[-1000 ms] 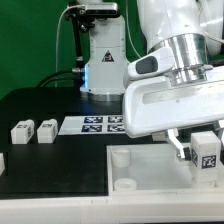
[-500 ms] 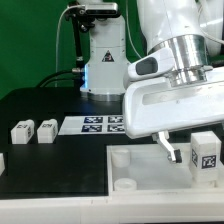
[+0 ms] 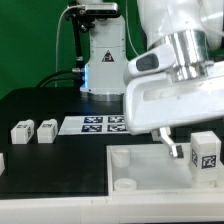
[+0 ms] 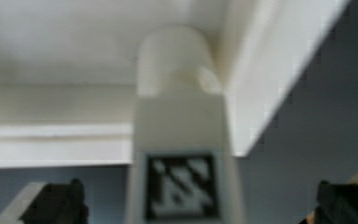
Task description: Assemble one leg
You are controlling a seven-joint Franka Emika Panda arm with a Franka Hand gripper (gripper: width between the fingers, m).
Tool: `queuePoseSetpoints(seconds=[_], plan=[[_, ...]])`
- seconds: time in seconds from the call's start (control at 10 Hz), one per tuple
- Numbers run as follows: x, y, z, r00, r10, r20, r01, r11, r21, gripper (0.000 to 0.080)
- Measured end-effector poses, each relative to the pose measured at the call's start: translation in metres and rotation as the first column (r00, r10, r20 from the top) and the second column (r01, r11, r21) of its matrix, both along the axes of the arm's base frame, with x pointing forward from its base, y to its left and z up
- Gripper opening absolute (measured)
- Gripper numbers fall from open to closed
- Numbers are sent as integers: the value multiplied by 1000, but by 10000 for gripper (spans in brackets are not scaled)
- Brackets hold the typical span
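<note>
The leg (image 3: 207,160) is a chunky white block with a black-and-white tag, standing at the right corner of the large white panel (image 3: 140,190). My gripper (image 3: 195,150) is just above and around it. One dark finger (image 3: 172,149) shows to the exterior view's left of the leg, apart from it. In the wrist view the leg (image 4: 185,120) lies between the two fingertips of my gripper (image 4: 206,205) with wide gaps on both sides, over the panel (image 4: 51,60). The gripper is open.
Two more white tagged legs (image 3: 21,131) (image 3: 45,130) stand on the black table at the exterior view's left. The marker board (image 3: 100,124) lies behind the panel. A round corner socket (image 3: 119,156) shows on the panel's near-left corner. The robot base stands at the back.
The visible finger has moved away from the leg, so the jaws have opened. The leg still sits at the panel's corner.
</note>
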State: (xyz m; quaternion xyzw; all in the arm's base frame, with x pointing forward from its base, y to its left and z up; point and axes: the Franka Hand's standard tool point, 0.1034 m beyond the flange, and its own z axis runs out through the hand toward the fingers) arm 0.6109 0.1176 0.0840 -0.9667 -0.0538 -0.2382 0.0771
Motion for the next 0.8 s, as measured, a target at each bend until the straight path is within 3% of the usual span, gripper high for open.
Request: queuePoseSetpoints(seconds=[0.1, 0.2, 0.3, 0.4, 0.6, 0.7, 0.8], plan=[[6, -4, 11, 1000, -1, 5, 1, 1000, -6, 648], [8, -6, 14, 1000, 0, -5, 0, 1000, -5, 648], [4, 2, 12, 991, 5, -131, 0, 999, 38, 648], [7, 6, 18, 968, 27, -249, -14, 998, 53, 648], [8, 3, 20, 896, 76, -437, -66, 997, 39, 648], [13, 0, 18, 888, 78, -453, -67, 997, 41, 648], [8, -4, 14, 867, 84, -491, -69, 996, 49, 648]])
